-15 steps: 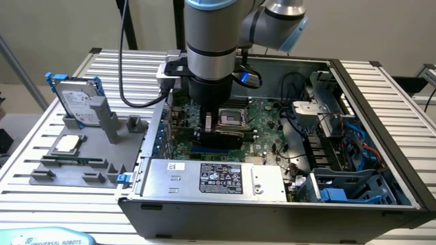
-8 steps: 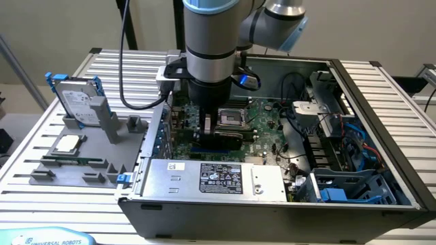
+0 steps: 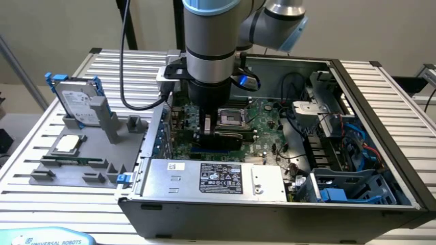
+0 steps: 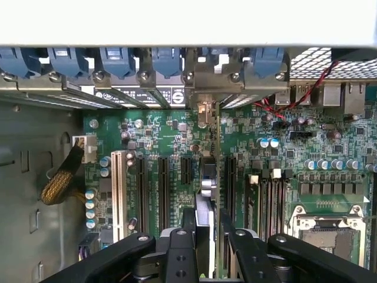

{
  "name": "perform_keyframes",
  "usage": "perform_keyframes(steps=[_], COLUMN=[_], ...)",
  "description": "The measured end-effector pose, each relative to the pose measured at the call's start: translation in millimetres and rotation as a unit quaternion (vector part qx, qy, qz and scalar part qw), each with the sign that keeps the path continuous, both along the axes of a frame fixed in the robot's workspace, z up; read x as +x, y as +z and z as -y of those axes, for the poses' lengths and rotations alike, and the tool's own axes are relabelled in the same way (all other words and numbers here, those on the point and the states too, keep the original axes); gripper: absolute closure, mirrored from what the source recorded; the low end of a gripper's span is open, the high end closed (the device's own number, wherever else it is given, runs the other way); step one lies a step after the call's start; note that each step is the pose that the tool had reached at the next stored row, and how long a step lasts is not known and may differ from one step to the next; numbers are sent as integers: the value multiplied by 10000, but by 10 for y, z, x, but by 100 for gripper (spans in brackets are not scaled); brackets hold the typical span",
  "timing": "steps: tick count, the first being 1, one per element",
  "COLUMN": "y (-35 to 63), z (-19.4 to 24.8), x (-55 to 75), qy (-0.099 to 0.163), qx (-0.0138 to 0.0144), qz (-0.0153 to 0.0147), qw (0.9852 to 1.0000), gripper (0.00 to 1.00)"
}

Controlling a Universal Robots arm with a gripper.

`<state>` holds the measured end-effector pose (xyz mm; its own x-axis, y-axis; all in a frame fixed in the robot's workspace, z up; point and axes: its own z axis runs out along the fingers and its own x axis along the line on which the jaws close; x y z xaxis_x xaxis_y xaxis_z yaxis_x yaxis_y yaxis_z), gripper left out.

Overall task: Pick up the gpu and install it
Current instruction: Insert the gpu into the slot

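My gripper (image 4: 207, 239) is down inside the open computer case (image 3: 381, 127), over the green motherboard (image 4: 159, 127). Its two black fingers (image 4: 187, 233) are shut on the gpu (image 4: 207, 177), which I see edge-on as a thin card standing upright among the black expansion slots (image 4: 162, 183). The card's silver end bracket (image 4: 203, 109) sits at the case's rear wall, below the row of blue slot clips (image 4: 168, 59). Whether the card's edge is down in a slot is hidden. In the exterior view the gripper's fingers and the card show below the arm's wrist (image 3: 208, 97).
The CPU socket (image 3: 232, 118) lies just to the exterior view's right of the gripper. The power supply (image 3: 211, 178) fills the case's near side, with cables and a blue drive cage (image 3: 340, 191) to its right. A grey fixture (image 3: 75, 168) outside holds a hard drive with blue rails (image 3: 76, 102).
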<state>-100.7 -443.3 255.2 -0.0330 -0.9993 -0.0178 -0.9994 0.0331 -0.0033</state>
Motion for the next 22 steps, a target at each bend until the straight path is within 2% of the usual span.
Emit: perform_keyframes(steps=[5,11,22], y=[-1,-23,-54], z=[-4,-3,-22], x=[-8,-16,-16], qy=[-1,0,0], qx=[-6,-37,-44], qz=[0,-1,-1], qw=[10000,10000,10000], gripper=[73,73,73])
